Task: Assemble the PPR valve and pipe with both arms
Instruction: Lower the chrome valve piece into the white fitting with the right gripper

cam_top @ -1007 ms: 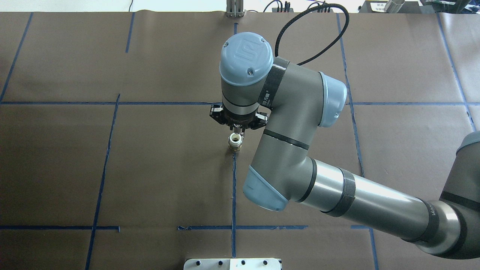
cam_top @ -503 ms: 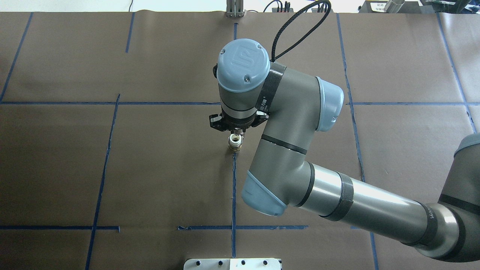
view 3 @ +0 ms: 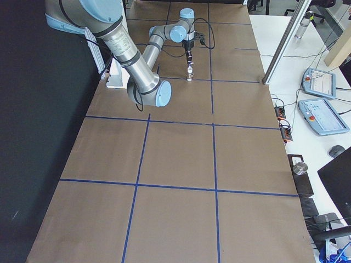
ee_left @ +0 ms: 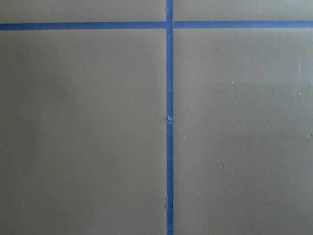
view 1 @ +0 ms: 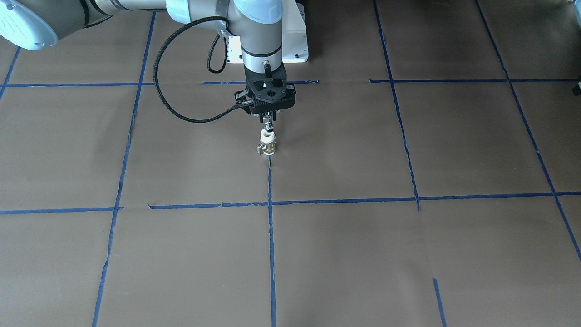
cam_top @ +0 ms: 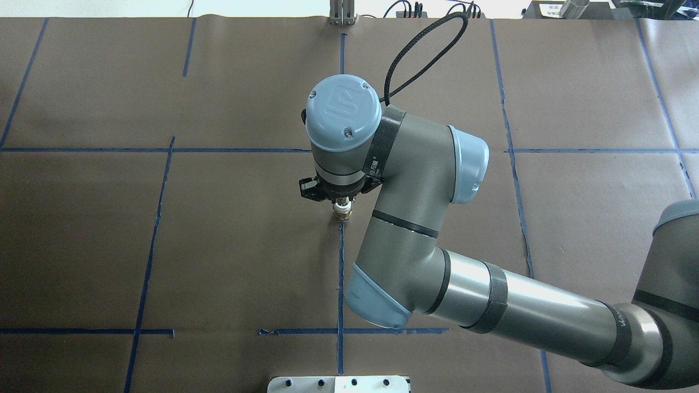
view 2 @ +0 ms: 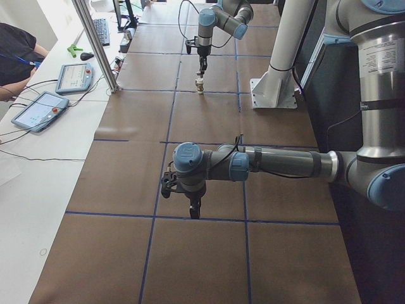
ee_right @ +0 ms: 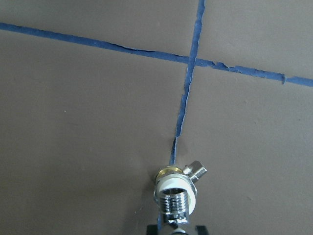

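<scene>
Mating step: my right tool [view 1: 268, 119] pinches the pipe [ee_right: 175, 208] at the mouth of the upright PPR valve [view 1: 268, 143]. Next I'd push straight down, aligned. Left tool [view 2: 194, 214]: cannot tell its state.

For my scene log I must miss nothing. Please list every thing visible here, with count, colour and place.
PPR valve: one, white ends with brass band, upright on a blue tape line.
pipe: one, chrome, at the valve's top end.
table: one, brown cover.
tape lines: several, blue, a grid on the table.
base plate: one, white, table edge by the robot.
control tablets: two, grey, side bench.
operator: one, dark top, by that bench.
right arm: one, grey with pale-blue caps, over mid-table; right tool, black, shut on the pipe.
left arm: one, same colours, low over the table; left tool, black, state unclear.
</scene>
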`<action>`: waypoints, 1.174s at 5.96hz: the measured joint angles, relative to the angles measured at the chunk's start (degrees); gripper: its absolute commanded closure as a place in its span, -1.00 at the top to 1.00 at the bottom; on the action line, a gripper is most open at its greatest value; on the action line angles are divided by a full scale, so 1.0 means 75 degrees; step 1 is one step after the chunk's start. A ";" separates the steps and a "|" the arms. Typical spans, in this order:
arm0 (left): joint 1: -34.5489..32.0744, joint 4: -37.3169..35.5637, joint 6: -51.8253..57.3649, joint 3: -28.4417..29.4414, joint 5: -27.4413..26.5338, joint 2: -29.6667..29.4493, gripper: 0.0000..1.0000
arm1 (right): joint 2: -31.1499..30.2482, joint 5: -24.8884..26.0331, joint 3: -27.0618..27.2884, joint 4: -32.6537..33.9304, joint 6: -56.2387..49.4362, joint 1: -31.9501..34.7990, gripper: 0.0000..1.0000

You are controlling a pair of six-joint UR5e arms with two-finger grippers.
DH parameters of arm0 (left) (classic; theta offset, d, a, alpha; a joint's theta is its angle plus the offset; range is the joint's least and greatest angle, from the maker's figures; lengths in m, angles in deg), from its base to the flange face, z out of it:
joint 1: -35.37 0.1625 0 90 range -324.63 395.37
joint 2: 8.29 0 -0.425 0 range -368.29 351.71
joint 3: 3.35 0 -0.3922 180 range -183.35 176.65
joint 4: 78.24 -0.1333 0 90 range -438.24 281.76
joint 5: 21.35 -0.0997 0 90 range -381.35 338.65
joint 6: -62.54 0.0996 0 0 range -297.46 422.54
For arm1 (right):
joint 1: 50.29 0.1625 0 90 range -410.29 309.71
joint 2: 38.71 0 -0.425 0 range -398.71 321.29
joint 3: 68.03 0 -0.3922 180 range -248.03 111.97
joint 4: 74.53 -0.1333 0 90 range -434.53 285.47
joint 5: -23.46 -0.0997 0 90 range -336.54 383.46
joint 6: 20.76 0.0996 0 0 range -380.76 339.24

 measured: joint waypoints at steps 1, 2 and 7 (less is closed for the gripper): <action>0.0000 0.0000 0.0000 0.0007 0.0000 0.0000 1.00 | 0.0000 0.0028 -0.0018 -0.0004 -0.0002 -0.0025 -1.00; 0.0000 0.0000 0.0000 0.0008 0.0000 0.0001 1.00 | 0.0002 0.0095 -0.0032 -0.0013 -0.0011 -0.0030 -1.00; -0.0003 0.0000 0.0000 -0.0024 0.0000 0.0001 1.00 | -0.0008 0.0227 -0.0170 -0.0035 -0.0032 -0.0035 -1.00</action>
